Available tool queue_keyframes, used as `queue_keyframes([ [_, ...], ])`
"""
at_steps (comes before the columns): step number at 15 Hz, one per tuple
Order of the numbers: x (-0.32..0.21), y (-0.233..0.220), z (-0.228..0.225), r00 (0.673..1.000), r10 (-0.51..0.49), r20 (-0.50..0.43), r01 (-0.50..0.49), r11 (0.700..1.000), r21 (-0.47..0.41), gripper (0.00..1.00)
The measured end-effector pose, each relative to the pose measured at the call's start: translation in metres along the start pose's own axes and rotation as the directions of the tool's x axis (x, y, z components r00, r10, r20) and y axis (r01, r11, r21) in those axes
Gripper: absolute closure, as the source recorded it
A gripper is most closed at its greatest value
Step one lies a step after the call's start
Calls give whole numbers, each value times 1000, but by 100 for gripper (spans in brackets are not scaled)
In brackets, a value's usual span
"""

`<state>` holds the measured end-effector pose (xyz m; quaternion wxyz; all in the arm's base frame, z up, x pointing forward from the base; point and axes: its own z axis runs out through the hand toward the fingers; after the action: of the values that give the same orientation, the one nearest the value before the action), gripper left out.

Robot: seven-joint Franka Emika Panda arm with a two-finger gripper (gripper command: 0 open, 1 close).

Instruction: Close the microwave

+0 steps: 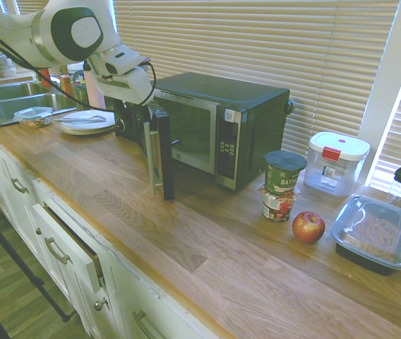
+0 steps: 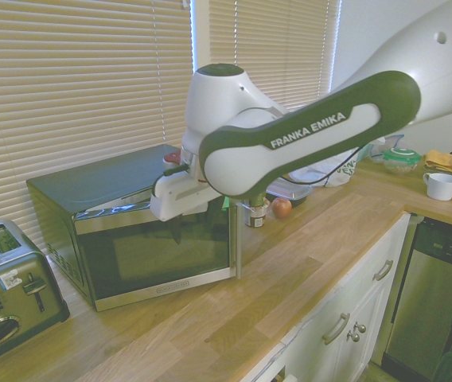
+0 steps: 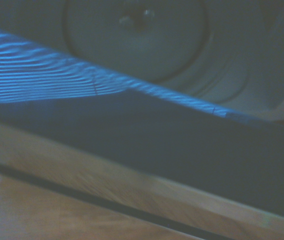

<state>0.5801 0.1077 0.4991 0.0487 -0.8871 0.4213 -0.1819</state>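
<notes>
The microwave (image 1: 229,123) sits on the wooden desk (image 1: 207,261) before the window blinds, its door (image 1: 159,152) swung partly open toward the desk's front edge. The pincer (image 1: 133,106) hangs at the door's top edge; I cannot tell whether it is clenched.

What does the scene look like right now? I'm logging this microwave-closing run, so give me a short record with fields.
microwave: black microwave on the wooden counter
door: door swung partly open, not shut
gripper: gripper behind the door's top edge; fingers not readable
wrist view: blurred, shows the round turntable inside
beside microwave: stacked cans, apple, toaster
task state: not done yet
</notes>
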Motion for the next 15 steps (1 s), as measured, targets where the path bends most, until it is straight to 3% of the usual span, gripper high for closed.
queue_keyframes([
  [6, 79, -35, 24, 989, 124, 81, -122, 992, -32, 0],
  [11, 110, -47, 34, 982, 110, 154, -96, 991, -97, 0],
  [15, 114, -51, 34, 979, 109, 170, -95, 992, -87, 0],
])
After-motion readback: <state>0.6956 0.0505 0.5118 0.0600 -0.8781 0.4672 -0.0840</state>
